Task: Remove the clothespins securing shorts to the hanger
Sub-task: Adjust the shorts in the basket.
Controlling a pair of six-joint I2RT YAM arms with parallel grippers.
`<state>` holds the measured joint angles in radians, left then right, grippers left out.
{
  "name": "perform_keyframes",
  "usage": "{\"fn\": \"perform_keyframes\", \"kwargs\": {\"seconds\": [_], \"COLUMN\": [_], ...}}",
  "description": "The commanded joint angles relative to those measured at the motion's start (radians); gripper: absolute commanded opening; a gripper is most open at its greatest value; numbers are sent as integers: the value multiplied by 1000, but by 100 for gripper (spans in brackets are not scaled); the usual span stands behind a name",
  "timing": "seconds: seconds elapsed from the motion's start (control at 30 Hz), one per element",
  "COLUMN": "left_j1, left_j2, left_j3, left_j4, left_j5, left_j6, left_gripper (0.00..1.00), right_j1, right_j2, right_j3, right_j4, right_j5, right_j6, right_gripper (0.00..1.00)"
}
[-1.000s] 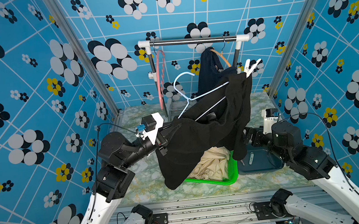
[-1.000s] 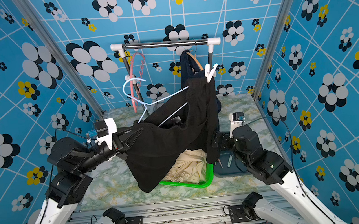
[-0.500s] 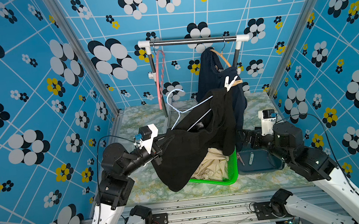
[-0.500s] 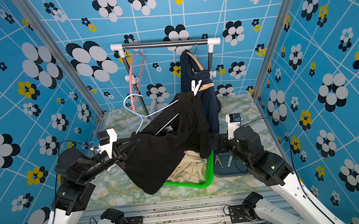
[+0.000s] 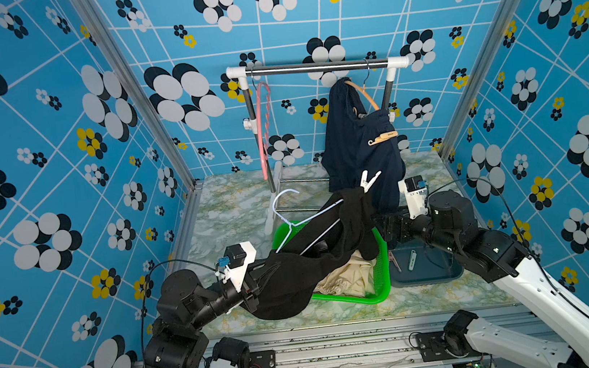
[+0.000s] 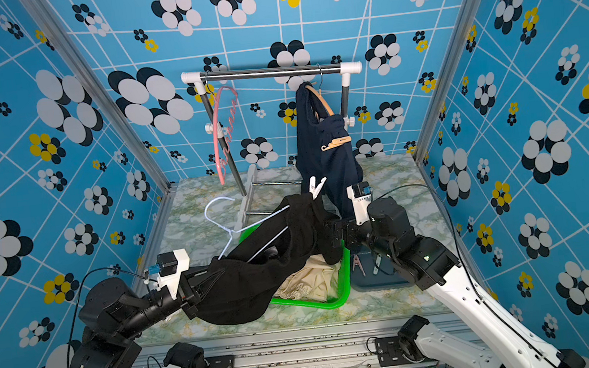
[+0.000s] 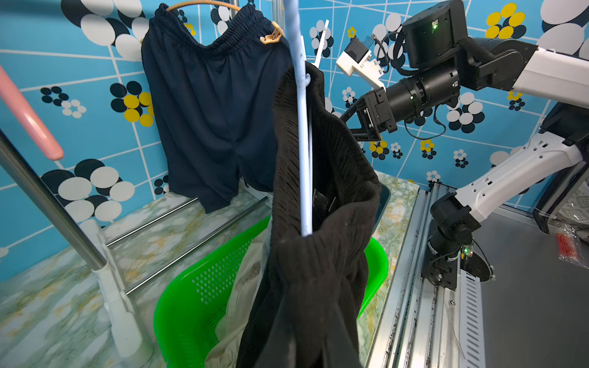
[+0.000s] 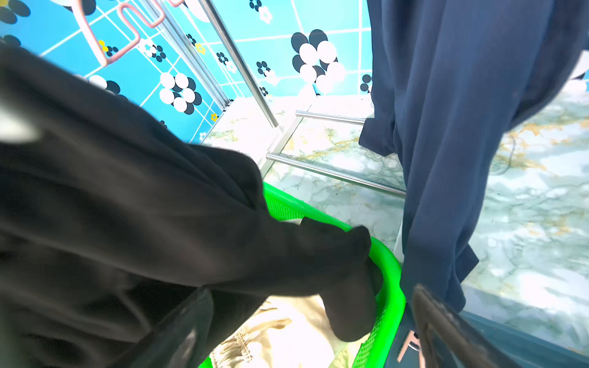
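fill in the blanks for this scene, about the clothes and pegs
The basket holding the beige shorts is ___.
The shorts clipped by the white clothespin are ___.
The bare hanger on the rail is ___.
Missing words: green, black, pink.

Both arms pair glossy white link shells (image 5: 546, 288) with matte black cylindrical joint housings (image 5: 450, 208). A white wrist-camera bracket (image 5: 243, 260) carries a blue connector (image 5: 223, 263). Thin black cables (image 5: 175, 260) loop outward. A green indicator light (image 7: 434, 26) glows.
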<state>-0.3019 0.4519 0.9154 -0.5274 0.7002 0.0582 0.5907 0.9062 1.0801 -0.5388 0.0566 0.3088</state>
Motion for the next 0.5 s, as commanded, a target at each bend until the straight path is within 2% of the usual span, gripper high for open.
{"fn": "perform_keyframes", "kwargs": {"seconds": [0.0,0.3,0.4,0.47], "left_j1": [7,19,26,34], "left_j2": [0,120,144,155], "left_j3": [-7,70,91,92], "left_j4": [-5,-118,-157,-160], "left_j5": [-8,104,116,117], "left_j6": [29,106,142,140], "left_gripper": [0,0,0,0], "right_j1": [-5,-35,-67,-102], "right_j2": [-13,-64,-76,-66], "right_j3": [34,13,4,-1], "right_j4": [-55,-76,-58,-45], "right_j5": [76,25,42,9], "right_j6": [-78,-232,-261,-266], "right_gripper": [99,97,97,97]}}
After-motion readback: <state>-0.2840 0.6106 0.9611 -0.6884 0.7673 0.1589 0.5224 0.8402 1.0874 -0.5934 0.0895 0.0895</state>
